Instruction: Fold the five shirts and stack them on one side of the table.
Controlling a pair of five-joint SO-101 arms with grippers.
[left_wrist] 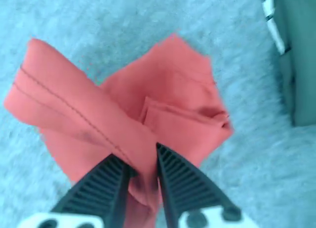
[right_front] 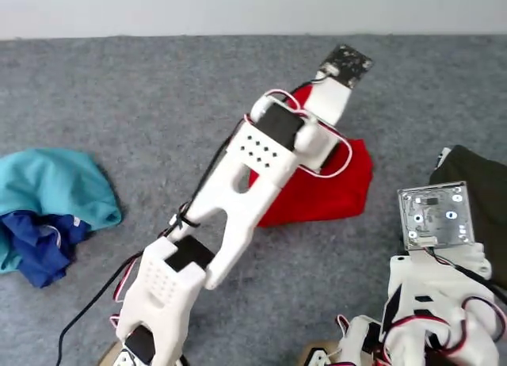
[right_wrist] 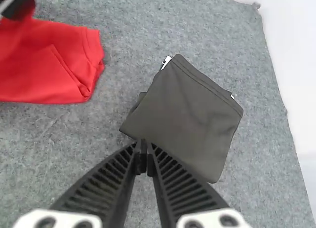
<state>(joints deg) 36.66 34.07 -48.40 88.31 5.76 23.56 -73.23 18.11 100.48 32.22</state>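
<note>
So at this point your left gripper [left_wrist: 143, 176] was clamped down on the red shirt [left_wrist: 173, 90]. The two fingers were nearly together, with a thick fold of the fabric pinched between them, and a stitched hem ran off diagonally from the grip. In the high view the left arm [right_front: 238, 200] stretched diagonally over the grey mat [right_front: 158, 89]. It covered part of the red shirt [right_front: 325, 188], which sat crumpled around the middle of the table, a bit toward the right. Your right gripper [right_wrist: 141, 156] was fully closed, fingertips pressed together, with nothing in it. It hung just at the near edge of the dark shirt [right_wrist: 187, 114]; I honestly couldn't tell if the tips touched the cloth. That dark shirt looked folded into a neat rectangle with a small white tag poking out at one corner. It sat at the right edge of the table [right_front: 475, 176], close to the red one but apart from it. Way over on the left side, the teal shirt [right_front: 55, 184] lay in a loose heap, and the blue shirt [right_front: 36, 243] was bunched against it, partly tucked under.
</note>
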